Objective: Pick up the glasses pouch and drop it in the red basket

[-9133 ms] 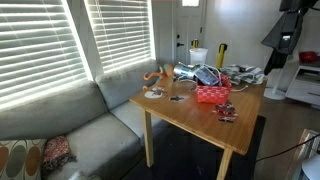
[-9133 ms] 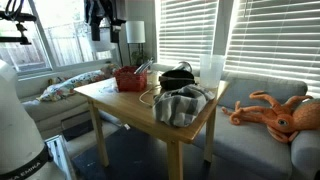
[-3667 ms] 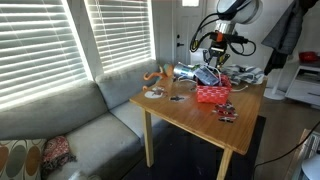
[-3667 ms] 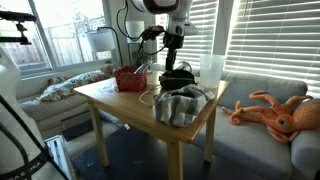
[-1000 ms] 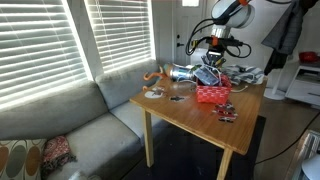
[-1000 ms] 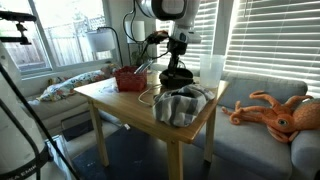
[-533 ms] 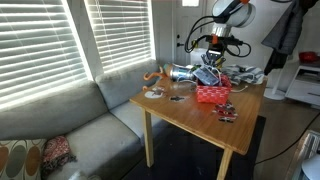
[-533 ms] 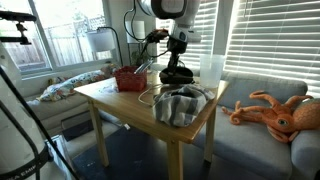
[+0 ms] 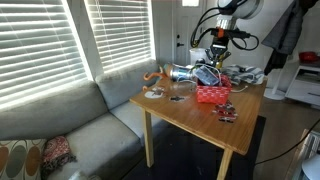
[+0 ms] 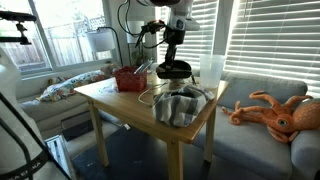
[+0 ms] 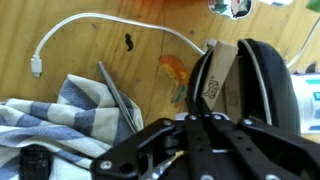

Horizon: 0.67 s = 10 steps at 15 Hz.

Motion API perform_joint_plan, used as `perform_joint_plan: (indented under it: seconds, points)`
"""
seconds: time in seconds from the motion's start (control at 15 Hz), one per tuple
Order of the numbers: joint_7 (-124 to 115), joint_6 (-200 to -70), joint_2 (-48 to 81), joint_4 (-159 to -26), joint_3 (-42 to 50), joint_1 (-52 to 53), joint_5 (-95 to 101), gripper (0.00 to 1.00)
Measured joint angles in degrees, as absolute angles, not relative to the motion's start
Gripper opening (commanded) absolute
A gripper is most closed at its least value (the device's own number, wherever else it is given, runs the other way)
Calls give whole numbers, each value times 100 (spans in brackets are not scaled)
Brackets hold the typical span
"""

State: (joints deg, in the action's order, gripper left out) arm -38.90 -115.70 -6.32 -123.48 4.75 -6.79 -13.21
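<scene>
The glasses pouch (image 10: 174,71) is a black rounded case. It hangs just above the wooden table (image 10: 110,97) from my gripper (image 10: 171,57), which is shut on its top. In the wrist view the pouch (image 11: 258,85) fills the right side past my gripper (image 11: 190,120), and a tan label shows on it. The red basket (image 10: 129,79) stands on the table a short way to the side of the pouch. In an exterior view the red basket (image 9: 213,94) lies just below and in front of the gripper (image 9: 216,58) and the pouch (image 9: 208,72).
A striped cloth (image 10: 180,105) lies near the table's front corner, and a white cable (image 11: 70,30) curls beside the cloth (image 11: 45,100). A white cup (image 10: 211,68) stands behind the pouch. Small items (image 9: 227,113) lie near the table edge. A sofa (image 9: 70,120) flanks the table.
The gripper has come down and moved well sideways to the pouch. The jaws have closed on the pouch.
</scene>
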Motion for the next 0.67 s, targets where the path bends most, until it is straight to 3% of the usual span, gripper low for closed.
perform_joint_plan:
  seconds: [0.67]
  points:
    - [-3750, -11842, -2329, -13136, 149, -685, -350, 1]
